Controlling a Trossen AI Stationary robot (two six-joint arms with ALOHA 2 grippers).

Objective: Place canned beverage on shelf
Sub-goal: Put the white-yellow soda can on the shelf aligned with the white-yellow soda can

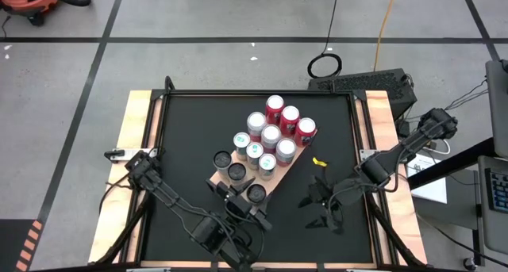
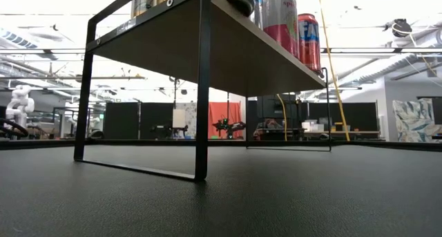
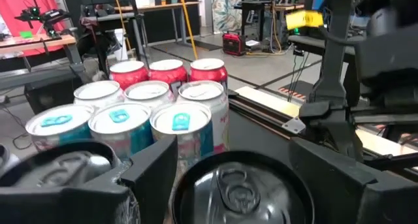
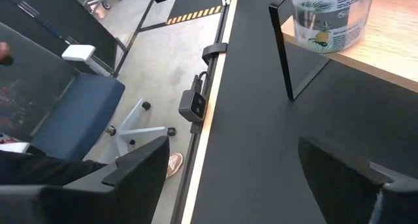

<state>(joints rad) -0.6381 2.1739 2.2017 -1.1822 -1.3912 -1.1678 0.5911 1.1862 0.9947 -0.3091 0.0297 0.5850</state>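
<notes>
Nearest, at the near end of the light tan wooden board shelf on its black metal frame: left gripper closed around a dark, black-topped beverage can, one finger on each side. Can upright on the board, long axis vertical, pull-tab top facing up.

Off to the right, over the black tabletop just beside the shelf: right gripper, fingers spread apart, nothing between them.

Twelve cans counted on the shelf, all upright, in four rows of three:
- three dark cans at the near end, the gripped one among them
- next, three white cans with teal tabs
- then three silver cans
- farthest, three red cans

Board's long axis on a diagonal across the table, from near-left to far-right. On the right gripper, near the shelf's right edge, one small yellow tag.
</notes>
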